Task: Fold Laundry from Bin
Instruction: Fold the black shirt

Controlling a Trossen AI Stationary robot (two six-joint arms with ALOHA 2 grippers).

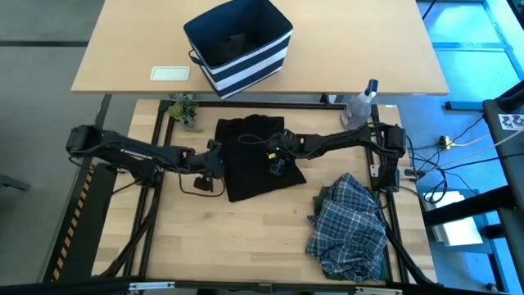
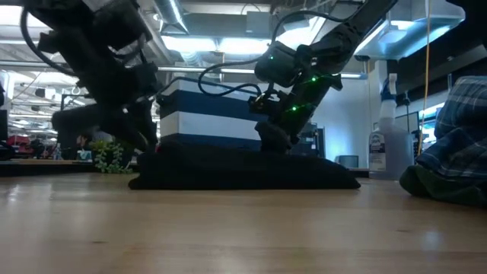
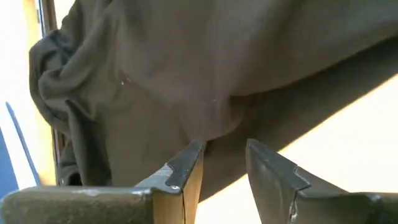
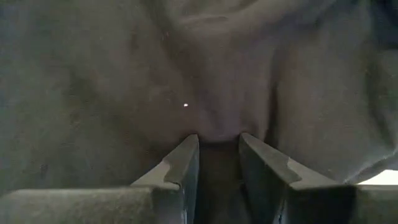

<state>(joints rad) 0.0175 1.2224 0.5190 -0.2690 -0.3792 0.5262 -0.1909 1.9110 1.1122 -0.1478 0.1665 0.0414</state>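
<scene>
Folding step in hand, black garment (image 1: 250,160) spread flat mid-worktop (image 1: 246,238), partly squared, rumpled along far edge. Left gripper (image 1: 214,166) at garment's left edge, fingers (image 3: 186,174) narrow with the cloth only beyond them in left wrist view; not yet pinching the edge, by the look of it. Right gripper (image 1: 278,156) down on garment's right part, fingers (image 4: 183,165) narrow, cloth bunched in the gap in right wrist view; likely a grasp, not certain the cloth is actually clamped. Low view: both wrists low, right at cloth level.

Plaid shirt (image 1: 350,225) heaped at near right of worktop, well apart from black garment, unfolded, something dark green peeking under its near edge. Bin (image 1: 239,45) on the far table, upright, looks empty inside. Spray bottle (image 1: 360,102) near right arm's base, small plant (image 1: 184,111) at far left corner.

Next move, judged: pinch the left edge, then lift both edges together, carry one side over the other, lay down flat without dragging the under-layer. Needs even height on both sides, else crooked fold. Plaid shirt still to do.
</scene>
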